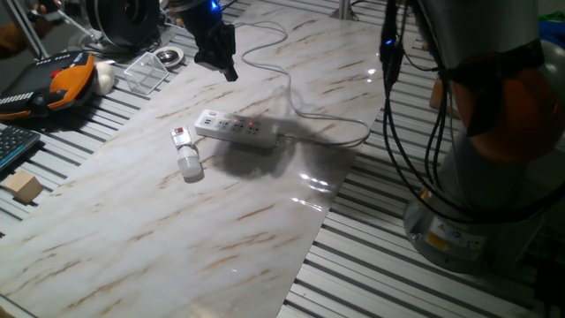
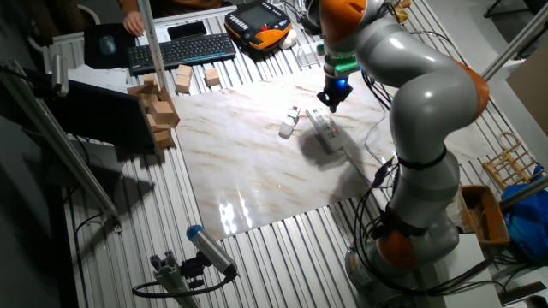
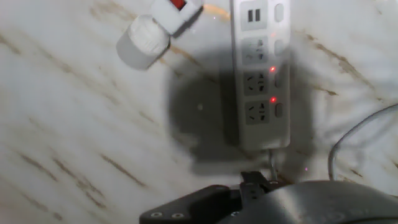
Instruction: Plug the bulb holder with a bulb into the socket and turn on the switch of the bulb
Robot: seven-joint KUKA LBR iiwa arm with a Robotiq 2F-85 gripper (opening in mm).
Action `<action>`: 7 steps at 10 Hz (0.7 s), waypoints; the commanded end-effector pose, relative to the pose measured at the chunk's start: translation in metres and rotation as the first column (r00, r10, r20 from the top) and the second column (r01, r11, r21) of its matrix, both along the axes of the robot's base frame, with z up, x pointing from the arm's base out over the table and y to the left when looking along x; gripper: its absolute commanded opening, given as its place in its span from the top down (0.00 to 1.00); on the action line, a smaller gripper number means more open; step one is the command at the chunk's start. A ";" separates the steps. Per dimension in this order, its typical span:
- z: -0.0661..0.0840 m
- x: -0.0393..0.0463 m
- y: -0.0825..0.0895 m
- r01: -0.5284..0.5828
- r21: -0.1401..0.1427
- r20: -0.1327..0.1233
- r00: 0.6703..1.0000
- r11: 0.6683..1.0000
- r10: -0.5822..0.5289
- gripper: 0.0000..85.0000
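Status: nothing of the task looks done yet. Bulb holder (image 1: 181,136) is lying on its side on the marble-pattern tabletop (image 1: 177,230), just beside the end of the socket (image 1: 237,129) strip, not plugged in. Bulb (image 1: 191,165) is pointing away from the strip, resting on the table, unlit as far as I can tell. Red switch (image 3: 178,4) is showing at the top edge of hand view, partly cropped; can't tell its position.

Gripper (image 1: 221,58) is hovering above the table, over the cable end of the strip, holding nothing. Fingers are dark in fixed views, but jaws are pressed together.

Socket is lying flat w/ outlets facing up, two small red lights glowing on it, pale cable (image 1: 335,124) trailing off behind.

Remaining, in my judgement: reach over to holder, grasp it, stand it prongs-down, align w/ an outlet, press in, then press switch. Whole sequence is pending.
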State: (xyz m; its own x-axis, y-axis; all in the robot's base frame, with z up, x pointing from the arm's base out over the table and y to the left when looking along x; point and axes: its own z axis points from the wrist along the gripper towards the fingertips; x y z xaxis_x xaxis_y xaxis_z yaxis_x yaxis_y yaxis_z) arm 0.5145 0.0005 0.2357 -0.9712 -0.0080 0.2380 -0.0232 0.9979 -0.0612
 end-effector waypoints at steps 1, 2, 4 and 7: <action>0.000 0.0000 0.000 0.016 -0.014 0.013 1.000 1.000 -0.016 1.00; 0.000 0.0000 0.000 0.034 -0.001 0.016 0.999 0.999 -0.034 1.00; 0.000 0.0000 0.000 0.079 0.039 0.033 0.996 0.996 -0.080 1.00; 0.000 0.0000 0.000 0.166 0.053 0.085 0.982 0.985 -0.170 1.00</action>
